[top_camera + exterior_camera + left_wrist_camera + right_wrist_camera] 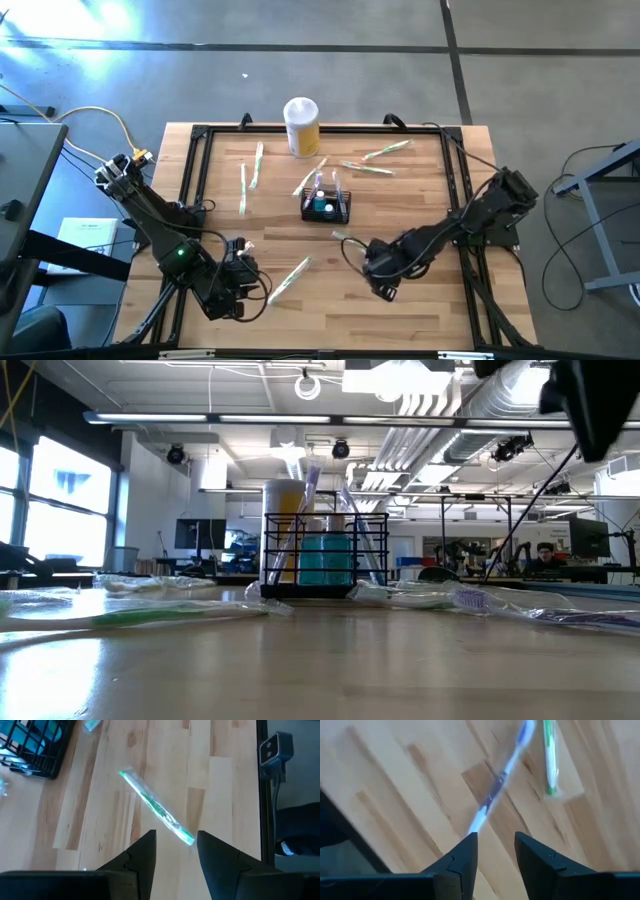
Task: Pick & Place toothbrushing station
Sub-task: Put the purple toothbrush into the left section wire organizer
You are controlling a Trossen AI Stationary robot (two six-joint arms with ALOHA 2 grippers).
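Wrapped toothbrushes (140, 615) lie closest to the low camera, flat on the wooden table (420, 310); behind them the toothbrushing station (326, 207), a small black wire-mesh basket, stands upright near the middle of the table, with two teal bottles and a few slanted brushes inside it; no gripper touches it. Beyond it, near the far edge, stands a yellow-and-white canister (301, 126); more wrapped brushes lie scattered on both sides of the canister and toward the left rail of the black frame (193, 180). The left gripper (243, 283) sits near the front-left corner, its fingers (142, 857) parted a little and holding nothing; a green wrapped toothbrush (156, 809) lies just ahead of the tips, apart from them. The right gripper (378, 268) hangs low over the front of the table to the right of the station, fingers (462, 855) likewise slightly apart and empty; a blue-and-white toothbrush (497, 787) lies on the wood just beyond them, beside a green one (550, 755).
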